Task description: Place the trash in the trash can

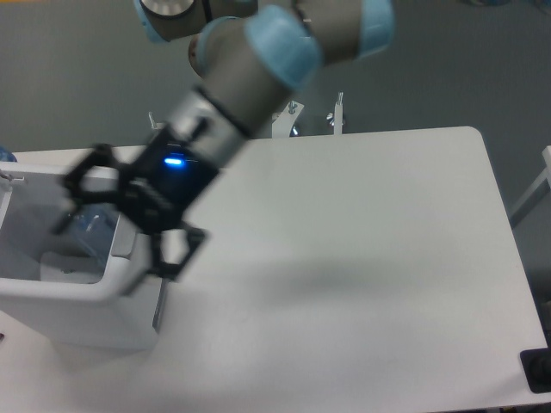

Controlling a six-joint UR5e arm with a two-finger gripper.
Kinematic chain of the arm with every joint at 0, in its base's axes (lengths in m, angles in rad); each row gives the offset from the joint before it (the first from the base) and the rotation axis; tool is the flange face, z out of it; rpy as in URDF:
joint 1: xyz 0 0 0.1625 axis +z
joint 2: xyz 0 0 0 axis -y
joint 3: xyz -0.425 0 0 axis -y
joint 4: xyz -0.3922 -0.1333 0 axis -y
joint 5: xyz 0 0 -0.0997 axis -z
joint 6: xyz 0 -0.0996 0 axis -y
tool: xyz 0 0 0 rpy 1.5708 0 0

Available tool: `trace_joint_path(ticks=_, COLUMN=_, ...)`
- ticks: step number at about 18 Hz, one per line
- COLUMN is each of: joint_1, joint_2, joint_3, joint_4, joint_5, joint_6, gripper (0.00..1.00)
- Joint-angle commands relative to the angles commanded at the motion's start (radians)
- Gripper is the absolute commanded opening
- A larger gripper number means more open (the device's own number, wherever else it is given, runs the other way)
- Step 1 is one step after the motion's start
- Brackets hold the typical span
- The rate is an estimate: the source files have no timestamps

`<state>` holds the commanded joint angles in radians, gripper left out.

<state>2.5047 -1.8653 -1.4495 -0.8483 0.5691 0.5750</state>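
The white trash can (86,291) stands at the table's left edge, with a grey strip (159,311) on its right side. My gripper (118,251) hangs over the can's right rim with its jaws spread wide, open. A clear, bluish plastic bottle (89,226) shows blurred inside the can's opening, between and below the fingers, and does not look clamped. A pale lump (67,261) lies low in the can and may be the paper wad; it is too blurred to be sure.
The white table (362,258) stretches to the right of the can. Metal clamps (336,112) stick up behind its far edge. A black object (537,372) sits at the front right corner. A blue thing (4,155) shows at the far left edge.
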Motion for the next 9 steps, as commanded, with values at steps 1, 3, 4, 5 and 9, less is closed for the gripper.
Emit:
trace_joint_path(ticks=1, joint_1=0.026, joint_2=0.0, joint_3=-0.006, joint_4=-0.002, joint_5=0.002, joint_6=0.023, gripper=1.0)
trace_joint_path(ticks=3, joint_1=0.062, joint_2=-0.008, joint_3=-0.015, joint_4=-0.003, joint_5=0.003, joint_6=0.052, gripper=1.0)
trace_joint_path(ticks=4, joint_1=0.083, joint_2=-0.015, joint_3=-0.02, joint_4=-0.006, joint_5=0.011, joint_6=0.066, gripper=1.0)
trace_joint_path(ticks=5, joint_1=0.101, joint_2=-0.023, joint_3=-0.025, joint_4=-0.006, joint_5=0.029, joint_6=0.075, gripper=1.0)
trace_joint_path(ticks=9, joint_1=0.141, joint_2=-0.048, joint_3=-0.037, joint_4=-0.011, joint_5=0.228, joint_6=0.193, gripper=1.0)
